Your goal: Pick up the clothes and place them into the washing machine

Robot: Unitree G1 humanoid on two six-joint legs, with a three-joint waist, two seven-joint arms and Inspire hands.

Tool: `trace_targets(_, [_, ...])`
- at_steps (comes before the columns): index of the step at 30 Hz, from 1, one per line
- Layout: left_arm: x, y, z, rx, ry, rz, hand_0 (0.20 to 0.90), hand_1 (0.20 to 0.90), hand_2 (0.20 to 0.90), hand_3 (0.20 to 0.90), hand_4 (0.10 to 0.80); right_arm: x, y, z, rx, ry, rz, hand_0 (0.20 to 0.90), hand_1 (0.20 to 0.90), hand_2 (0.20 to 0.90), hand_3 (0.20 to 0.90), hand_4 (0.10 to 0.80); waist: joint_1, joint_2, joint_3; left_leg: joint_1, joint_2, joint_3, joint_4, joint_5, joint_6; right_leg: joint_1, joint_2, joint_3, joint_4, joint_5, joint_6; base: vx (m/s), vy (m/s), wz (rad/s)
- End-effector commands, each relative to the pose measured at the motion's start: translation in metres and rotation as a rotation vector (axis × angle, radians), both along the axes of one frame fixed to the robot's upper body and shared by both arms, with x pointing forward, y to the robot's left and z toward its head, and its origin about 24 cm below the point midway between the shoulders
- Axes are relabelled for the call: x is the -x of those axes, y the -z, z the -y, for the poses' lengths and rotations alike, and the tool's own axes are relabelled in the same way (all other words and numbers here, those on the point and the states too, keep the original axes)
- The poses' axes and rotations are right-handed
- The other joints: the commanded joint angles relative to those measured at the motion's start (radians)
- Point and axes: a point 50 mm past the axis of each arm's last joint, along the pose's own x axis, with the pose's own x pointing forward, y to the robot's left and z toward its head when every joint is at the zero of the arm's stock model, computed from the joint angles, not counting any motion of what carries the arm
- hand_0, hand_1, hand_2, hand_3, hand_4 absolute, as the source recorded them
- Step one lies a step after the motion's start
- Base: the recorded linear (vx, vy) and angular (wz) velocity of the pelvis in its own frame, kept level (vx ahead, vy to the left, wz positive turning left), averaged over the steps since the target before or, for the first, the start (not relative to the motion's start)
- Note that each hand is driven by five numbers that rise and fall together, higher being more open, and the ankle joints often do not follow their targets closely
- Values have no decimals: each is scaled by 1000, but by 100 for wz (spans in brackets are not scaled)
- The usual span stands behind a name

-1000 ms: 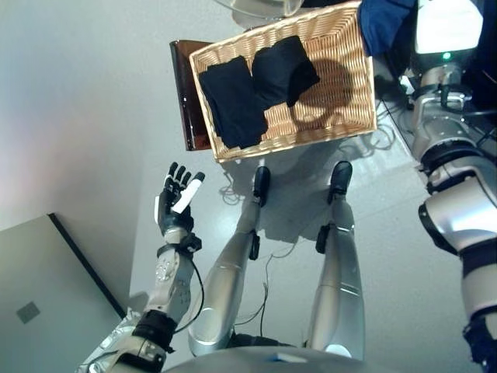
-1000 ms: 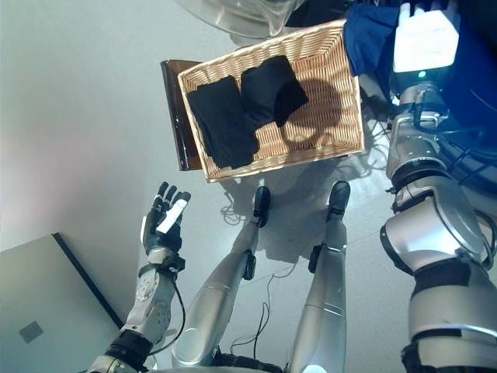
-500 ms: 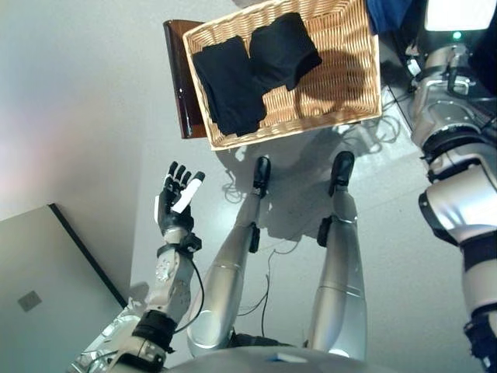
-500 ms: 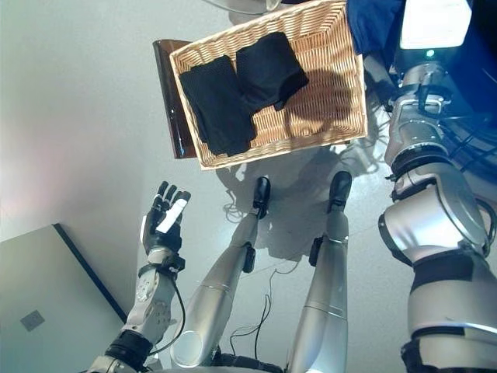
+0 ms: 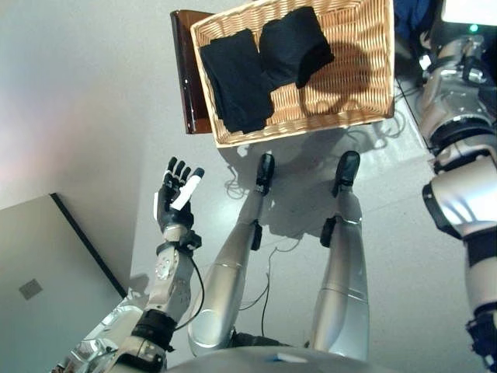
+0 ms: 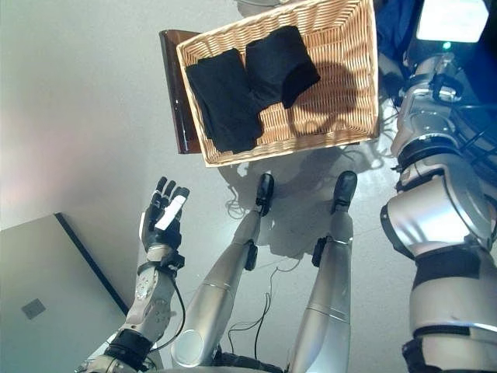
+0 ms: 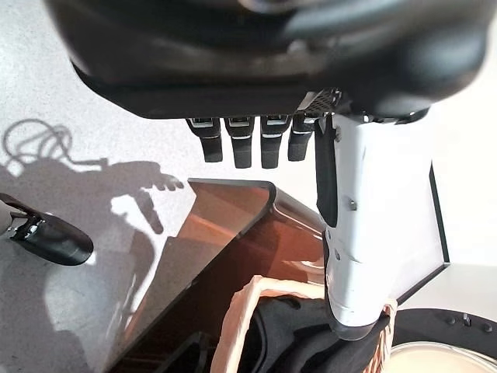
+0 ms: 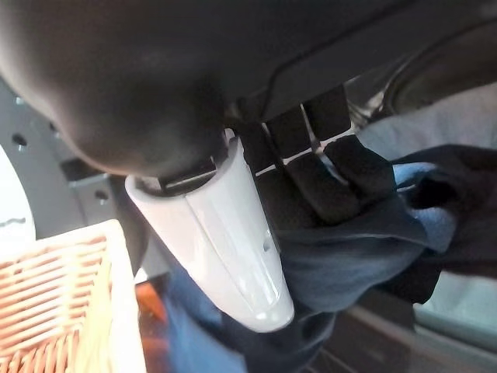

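Note:
A wicker basket rests on the dark brown box and holds two folded black clothes. My right arm reaches up past the basket's right end. In the right wrist view my right hand has its fingers curled round a dark blue cloth, close to the washing machine's round opening. The blue cloth also shows at the top right of the right eye view. My left hand is open and empty, palm inward, low over the floor, well short of the basket.
A flat grey panel with a dark edge lies at the lower left, near my left arm. The machine's round door shows beyond the basket in the left wrist view. Bare grey floor lies left of the box.
The whole picture has shifted, so the camera has moved. My left hand keeps its pose. My right arm stays up by the machine with the blue cloth.

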Motion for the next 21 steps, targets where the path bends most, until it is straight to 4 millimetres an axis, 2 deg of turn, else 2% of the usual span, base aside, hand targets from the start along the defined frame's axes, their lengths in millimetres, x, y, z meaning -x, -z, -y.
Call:
trace_targets(1, [5,-19,-33,-45,-104,114,900,900,900,900,800,11,-43,2,80,-6,135,200,200,200,200,300,-3,98,15,-9,-22,1,0,-20,-37,52,13,11,60,-114,26,0,0,0])
trace_targets(7, [5,-18,-33,-49,-102,108,900,900,900,900,800,13,-44,7,55,-5,148,200,200,200,200,300,-9,98,15,6,-22,3,0,-24,-36,64,12,12,64,-119,27,0,0,0])
trace_targets(13, [6,-14,-33,-50,-102,92,900,900,900,900,800,14,-39,12,-67,-27,182,200,200,200,200,300,-17,94,15,37,-23,9,3,-33,-35,96,10,13,62,-126,26,15,-5,-2])
trace_targets(21, [9,-10,-35,-55,-94,73,900,900,900,900,800,21,-36,29,-359,-71,308,200,200,200,200,300,-26,90,14,90,-19,15,-2,-42,-32,160,11,8,38,-123,27,18,-3,-2])
